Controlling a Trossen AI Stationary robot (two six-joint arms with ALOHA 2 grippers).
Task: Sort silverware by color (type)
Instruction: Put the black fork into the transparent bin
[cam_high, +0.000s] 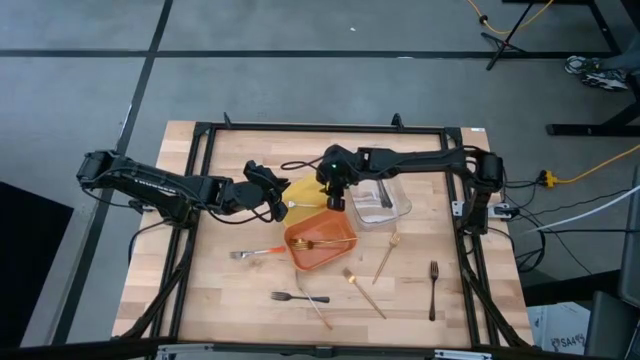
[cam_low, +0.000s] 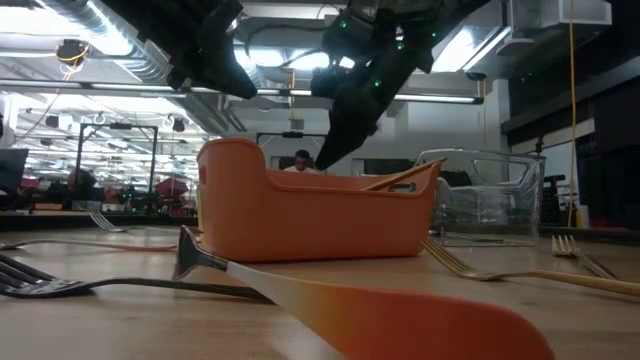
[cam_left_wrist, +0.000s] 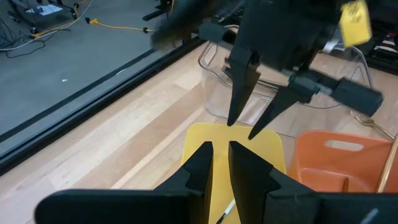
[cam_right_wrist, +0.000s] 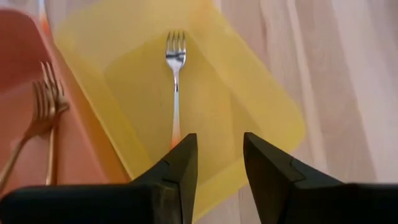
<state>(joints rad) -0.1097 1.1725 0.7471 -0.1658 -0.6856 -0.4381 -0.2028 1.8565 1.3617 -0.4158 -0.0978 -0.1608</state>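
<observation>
**Both grippers hanging over the yellow tray**

The left gripper (cam_high: 272, 203) is hovering at the near edge of the yellow tray (cam_high: 303, 190), its fingers (cam_left_wrist: 202, 163) sitting slightly apart and pinching nothing. The right gripper (cam_right_wrist: 219, 163) is hanging just above the same tray, fingers spread and empty; directly ahead of its tips a silver fork (cam_right_wrist: 175, 74) is lying flat inside. Just beside, gold forks (cam_right_wrist: 45, 106) are resting in the orange tray (cam_high: 320, 240). Well in front of both tools, a black fork (cam_high: 433, 288) is lying on the table (cam_high: 200, 290).
</observation>
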